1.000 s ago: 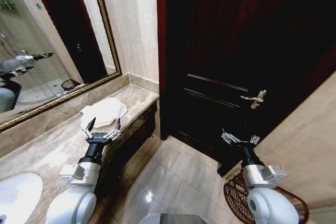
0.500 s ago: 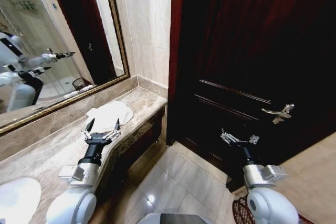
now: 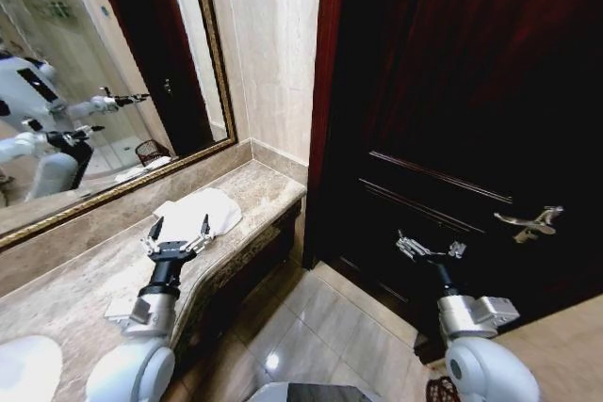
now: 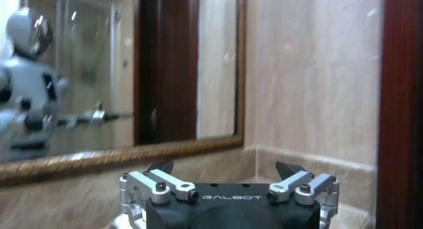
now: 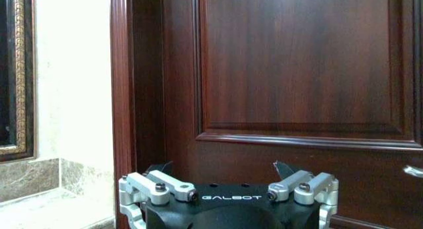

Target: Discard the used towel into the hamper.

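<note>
Whole head view swung since 1 s ago: my camera moved. Door handle (image 3: pixel 532 223) slid to frame's right, towel (image 3: pixel 203 211) drifted a bit right, hamper (image 3: pixel 441 390) now just a sliver at bottom edge.

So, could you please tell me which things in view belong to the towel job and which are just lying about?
Belongs to the job:
- white towel on the counter
- hamper, its edge by the floor
- left hand, open, just short of the towel
- right hand, open, before the door

Just about:
- door and its handle
- mirror
- sink
- counter
</note>
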Tool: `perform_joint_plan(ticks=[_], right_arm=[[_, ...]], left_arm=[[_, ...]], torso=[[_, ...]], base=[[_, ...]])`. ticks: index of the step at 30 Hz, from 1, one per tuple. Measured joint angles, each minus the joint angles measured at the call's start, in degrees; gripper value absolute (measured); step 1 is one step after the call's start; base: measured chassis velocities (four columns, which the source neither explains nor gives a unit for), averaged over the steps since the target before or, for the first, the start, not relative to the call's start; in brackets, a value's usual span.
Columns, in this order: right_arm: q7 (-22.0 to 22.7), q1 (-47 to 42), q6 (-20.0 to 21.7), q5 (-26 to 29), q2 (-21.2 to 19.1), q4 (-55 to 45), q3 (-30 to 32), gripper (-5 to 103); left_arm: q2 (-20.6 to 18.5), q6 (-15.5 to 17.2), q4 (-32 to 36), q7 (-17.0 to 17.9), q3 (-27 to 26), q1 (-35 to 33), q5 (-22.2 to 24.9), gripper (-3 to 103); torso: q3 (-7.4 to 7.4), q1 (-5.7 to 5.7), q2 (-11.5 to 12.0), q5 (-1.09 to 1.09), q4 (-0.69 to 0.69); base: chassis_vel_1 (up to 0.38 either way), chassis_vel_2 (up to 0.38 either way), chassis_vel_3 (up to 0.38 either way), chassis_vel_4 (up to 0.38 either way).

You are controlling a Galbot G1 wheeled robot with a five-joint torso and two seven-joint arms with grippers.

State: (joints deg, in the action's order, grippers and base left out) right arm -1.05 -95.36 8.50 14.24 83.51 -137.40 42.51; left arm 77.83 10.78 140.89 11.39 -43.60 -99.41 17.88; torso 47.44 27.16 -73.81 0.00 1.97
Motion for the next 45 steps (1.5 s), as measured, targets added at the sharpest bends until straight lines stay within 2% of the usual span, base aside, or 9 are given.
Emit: perform_joint_plan(ticks=[1,2,5,9,16,28,31,38,45], right_arm=[[0.3,-0.1,-0.1,0.0,0.0,0.0,0.0,100],[0.3,-0.1,-0.1,0.0,0.0,0.0,0.0,100],[1.1,-0.2,-0.2,0.0,0.0,0.0,0.0,100],[1.5,-0.1,-0.2,-0.1,-0.1,0.0,0.0,100],[3.5,0.9,-0.2,0.1,-0.3,-0.1,0.2,100],[5.0,0.5,-1.9,-0.1,0.6,1.7,1.3,100],[5.2,0.3,-1.9,-0.4,0.8,1.7,1.5,100],[6.0,1.1,-1.3,-0.9,1.3,2.1,2.1,100],[6.2,1.8,-1.4,-0.8,1.4,3.3,2.9,100]], left_arm=[[-1.2,2.5,0.3,2.2,0.0,0.5,2.2,100],[-1.2,2.5,0.3,2.2,0.0,0.5,2.2,100],[-5.5,9.1,0.4,6.7,-0.7,2.4,8.9,100],[-8.5,10.0,-2.5,6.7,-1.6,4.6,10.6,100],[-14.1,9.1,-10.2,3.2,-2.9,9.5,14.7,100],[-28.0,17.1,-24.4,-1.5,0.1,22.3,25.8,100],[-29.2,17.7,-25.9,-2.0,0.5,23.4,26.6,100],[-33.1,21.9,-31.5,-8.0,1.1,26.3,29.9,100],[-34.9,23.9,-35.8,-10.0,1.5,28.1,30.2,100]], torso=[[0.00,0.00,0.0,-0.01,0.00],[0.00,0.00,0.0,-0.01,0.00],[0.00,0.00,0.0,0.00,0.00],[0.00,0.01,0.0,-0.01,0.01],[0.01,0.02,0.0,-0.02,0.00],[0.01,0.03,0.0,-0.02,-0.01],[0.01,0.03,0.0,-0.02,-0.01],[0.01,0.02,0.0,-0.01,0.00],[0.01,0.02,0.0,0.00,0.00]], base=[[0.000,0.000,0.000,0.000],[0.000,0.000,0.000,0.000],[0.000,0.000,0.000,0.000],[0.000,0.000,0.000,0.000],[0.000,0.000,0.000,0.000],[0.000,0.000,0.000,0.000],[0.000,0.000,0.000,0.000],[0.000,0.000,0.000,0.000],[0.000,0.000,0.000,0.000]])
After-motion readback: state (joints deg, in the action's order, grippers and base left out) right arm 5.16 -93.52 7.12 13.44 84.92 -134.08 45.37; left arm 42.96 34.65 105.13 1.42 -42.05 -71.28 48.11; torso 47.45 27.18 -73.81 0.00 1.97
